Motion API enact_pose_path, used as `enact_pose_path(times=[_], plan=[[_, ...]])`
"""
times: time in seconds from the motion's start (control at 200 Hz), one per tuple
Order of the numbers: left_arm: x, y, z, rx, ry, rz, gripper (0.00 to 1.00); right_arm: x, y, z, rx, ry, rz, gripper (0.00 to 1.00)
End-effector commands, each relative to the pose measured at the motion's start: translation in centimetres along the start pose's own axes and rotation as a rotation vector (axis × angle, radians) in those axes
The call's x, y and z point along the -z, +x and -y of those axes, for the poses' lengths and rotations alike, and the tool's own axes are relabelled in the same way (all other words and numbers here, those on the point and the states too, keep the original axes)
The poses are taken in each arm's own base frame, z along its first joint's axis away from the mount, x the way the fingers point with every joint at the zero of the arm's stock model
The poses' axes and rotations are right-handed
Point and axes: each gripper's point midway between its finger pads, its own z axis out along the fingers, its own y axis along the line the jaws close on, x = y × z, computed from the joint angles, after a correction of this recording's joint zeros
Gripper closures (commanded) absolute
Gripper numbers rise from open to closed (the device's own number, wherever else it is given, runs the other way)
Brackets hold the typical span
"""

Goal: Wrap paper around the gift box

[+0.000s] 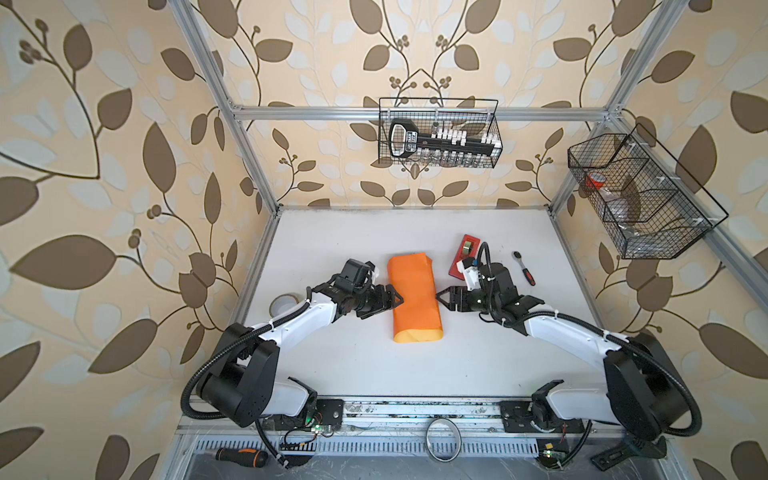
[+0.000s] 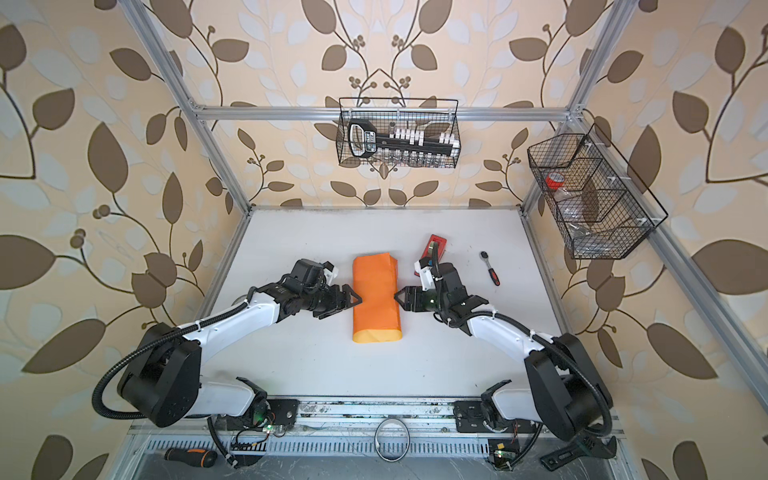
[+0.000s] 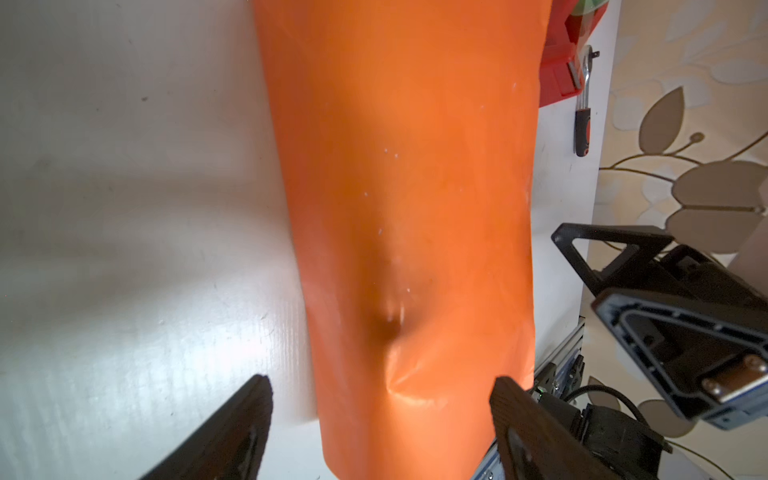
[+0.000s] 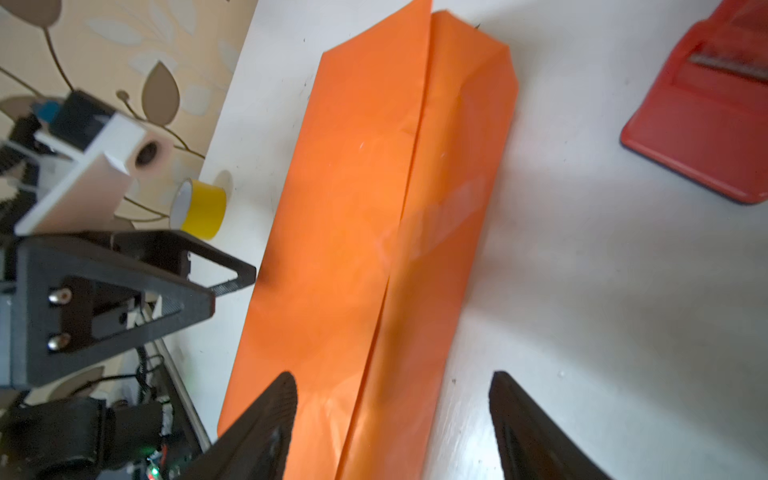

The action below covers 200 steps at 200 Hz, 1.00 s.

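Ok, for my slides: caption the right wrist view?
Open right gripper at the folded paper, seam up, red tape dispenser nearby.

On my screen the paper (image 3: 407,187) reads as a thin, glossy orange sheet, with a dent and a few white specks. Its inner side, showing at the end nearest the tabletop's front edge, looks paler and matt. The tabletop (image 1: 415,374) is white with a dull sheen, faint lines and small scuffs. The dispenser (image 4: 706,124) is shiny red plastic. The ratchet (image 1: 524,268) has a bright metal head. I see matt black plastic on the left hand (image 3: 380,384) and right hand (image 4: 392,378), with finely ribbed fingers (image 4: 270,415). The rails (image 1: 415,112) are brushed metal and the baskets (image 1: 440,133) black wire.
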Motion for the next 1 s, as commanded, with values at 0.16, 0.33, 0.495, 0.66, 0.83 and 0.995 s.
enact_pose_path(times=[0.16, 0.33, 0.495, 0.66, 0.83, 0.995], plan=[[0.3, 3.4, 0.9, -0.178, -0.043, -0.026, 0.16, 1.7, 4.2, -0.4, 0.137, 0.079, -0.062, 0.18], [-0.6, 3.6, 0.9, -0.271, -0.078, -0.018, 0.17, 0.1, 4.4, -2.0, 0.161, 0.051, -0.074, 0.17], [-1.6, 3.5, 0.4, -0.307, -0.107, -0.009, 0.18, -1.6, 4.7, -1.8, 0.171, 0.072, -0.091, 0.19], [-2.8, 3.5, -0.8, -0.308, -0.131, -0.003, 0.19, -3.0, 5.3, -0.9, 0.161, 0.091, -0.098, 0.24], [-3.9, 3.7, -2.1, -0.302, -0.152, 0.000, 0.20, -3.6, 5.5, 0.1, 0.163, 0.129, -0.093, 0.27], [-4.5, 3.5, -2.3, -0.299, -0.147, 0.016, 0.21, -4.1, 5.5, 0.4, 0.160, 0.136, -0.084, 0.30]])
